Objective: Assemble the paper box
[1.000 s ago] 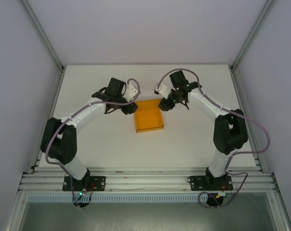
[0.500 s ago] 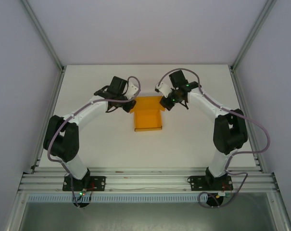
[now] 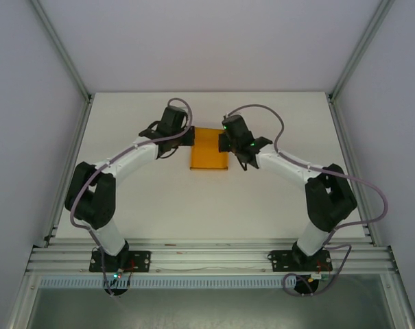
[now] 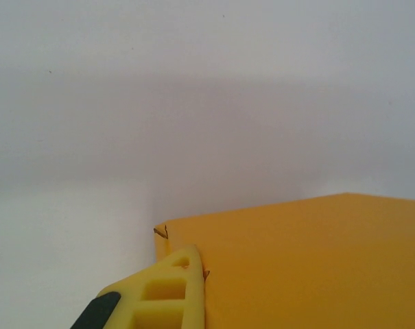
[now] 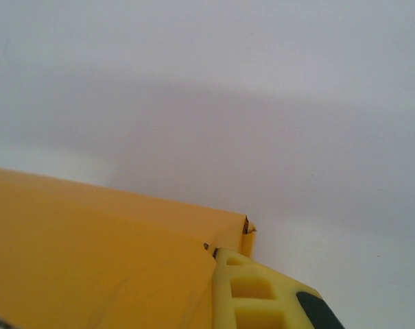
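We have the paper box near the worktop's far edge, centred, with left claw and right claw touching its side walls. We can't tell either claw's opening.

Quick tally: one orange paper box on one white table, plus two arms with two grippers, the left gripper at the box's left edge and the right gripper at its right edge, and up close two yellow fingers, the left finger and the right finger.
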Controlling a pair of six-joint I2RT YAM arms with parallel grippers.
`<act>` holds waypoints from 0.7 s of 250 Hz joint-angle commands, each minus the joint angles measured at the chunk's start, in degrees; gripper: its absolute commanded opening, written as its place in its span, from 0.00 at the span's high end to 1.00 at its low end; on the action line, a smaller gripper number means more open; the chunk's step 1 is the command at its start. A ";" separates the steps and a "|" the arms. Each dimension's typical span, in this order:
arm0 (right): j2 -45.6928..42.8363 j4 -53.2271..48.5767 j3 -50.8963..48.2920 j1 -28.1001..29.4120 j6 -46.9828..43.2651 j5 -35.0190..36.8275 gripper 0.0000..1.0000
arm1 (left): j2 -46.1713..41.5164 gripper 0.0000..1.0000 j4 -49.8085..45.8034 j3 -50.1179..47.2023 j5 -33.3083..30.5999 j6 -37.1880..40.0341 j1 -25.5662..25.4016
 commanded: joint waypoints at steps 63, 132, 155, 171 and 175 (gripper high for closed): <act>4.47 13.33 -1.91 4.24 10.76 5.14 1.00 | 4.26 0.95 17.40 -1.43 3.79 -17.67 -2.27; 5.06 18.80 -8.73 4.42 6.96 0.69 1.00 | 6.21 0.95 20.08 -0.91 3.72 -20.61 -3.57; 5.33 20.67 -11.85 4.42 5.34 -0.95 1.00 | 6.92 0.96 21.24 -1.85 4.73 -19.59 -4.22; 5.42 21.35 -13.70 4.49 4.47 -1.39 1.00 | 7.03 0.96 20.86 -2.60 4.36 -17.98 -4.76; 5.46 21.44 -14.09 4.43 4.24 -1.26 1.00 | 6.97 0.96 20.72 -2.86 4.19 -17.56 -4.92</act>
